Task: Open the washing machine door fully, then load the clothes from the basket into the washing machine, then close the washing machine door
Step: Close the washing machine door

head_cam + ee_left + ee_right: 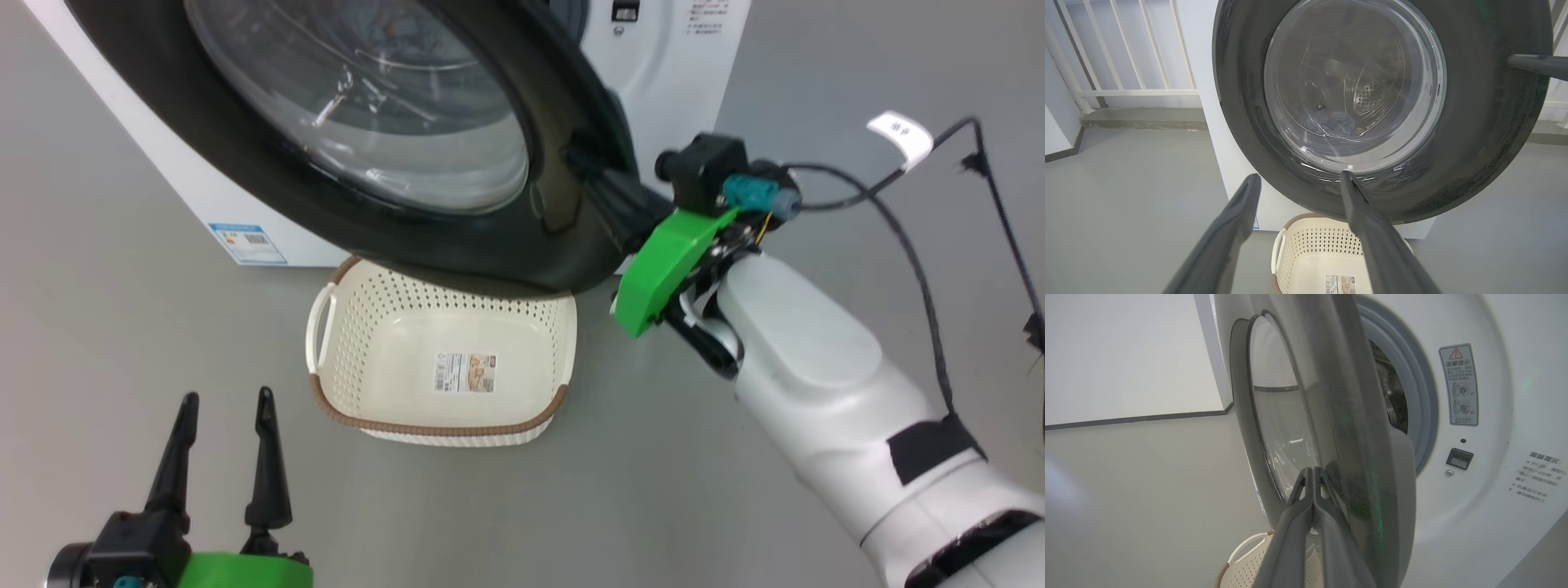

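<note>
The door (539,204) stands partly open across the top of the head view. Its glass bowl faces the lower left and its free edge sits at centre right. In the right wrist view it shows nearly edge-on, its rim running top to bottom, with the washer (1486,416) and its grey gasket (1423,396) behind it at the right.

The right gripper (1312,471) has its fingers pressed together, with the tips at the door's black ring just beside the glass. The left gripper (227,396) is at the lower left with its fingers spread apart, pointing up the frame and holding nothing.

The basket (441,429) sits on the floor (122,327) under the door's lower rim. Its long axis runs left to right, and its bottom label faces up.

In the left wrist view, blue clothes (1327,122) show through the glass, low in the drum (1372,94).
</note>
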You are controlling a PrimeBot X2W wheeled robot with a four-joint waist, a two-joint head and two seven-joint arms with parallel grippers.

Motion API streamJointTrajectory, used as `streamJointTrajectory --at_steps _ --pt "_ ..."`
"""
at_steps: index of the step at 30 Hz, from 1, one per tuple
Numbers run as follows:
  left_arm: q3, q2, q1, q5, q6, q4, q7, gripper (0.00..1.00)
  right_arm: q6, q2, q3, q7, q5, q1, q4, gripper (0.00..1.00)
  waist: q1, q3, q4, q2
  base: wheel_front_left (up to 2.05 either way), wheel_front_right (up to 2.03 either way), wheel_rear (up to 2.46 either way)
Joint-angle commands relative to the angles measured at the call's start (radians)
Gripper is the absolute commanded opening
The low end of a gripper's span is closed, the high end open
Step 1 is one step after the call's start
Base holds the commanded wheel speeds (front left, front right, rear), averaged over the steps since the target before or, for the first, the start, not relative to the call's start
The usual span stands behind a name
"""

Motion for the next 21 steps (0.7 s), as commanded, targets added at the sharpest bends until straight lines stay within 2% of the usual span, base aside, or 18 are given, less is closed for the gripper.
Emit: streamJointTrajectory --at_steps 1,9,13,21 --pt "0.031 0.012 -0.041 0.015 -0.007 -0.020 -0.011 1.00 0.001 0.011 -0.005 -0.011 0.016 -0.032 -0.006 0.00 0.0000 0.023 0.010 0.0000 0.00 0.00 0.00" --pt "0.031 -0.017 -0.078 0.029 -0.016 -0.016 -0.012 1.00 0.001 0.005 -0.026 -0.020 0.035 -0.187 0.105 0.00 0.0000 0.080 0.009 0.0000 0.00 0.00 0.00" --pt "0.031 -0.040 -0.106 0.043 -0.035 -0.014 -0.012 1.00 0.001 -0.024 -0.073 -0.022 0.033 -0.276 0.145 0.00 0.0000 0.114 0.027 0.0000 0.00 0.00 0.00" --pt "0.047 -0.077 -0.130 0.062 -0.061 -0.008 -0.012 1.00 0.001 -0.072 -0.133 -0.022 0.014 -0.352 0.189 0.00 0.0000 0.160 0.059 0.0000 0.00 0.00 0.00"
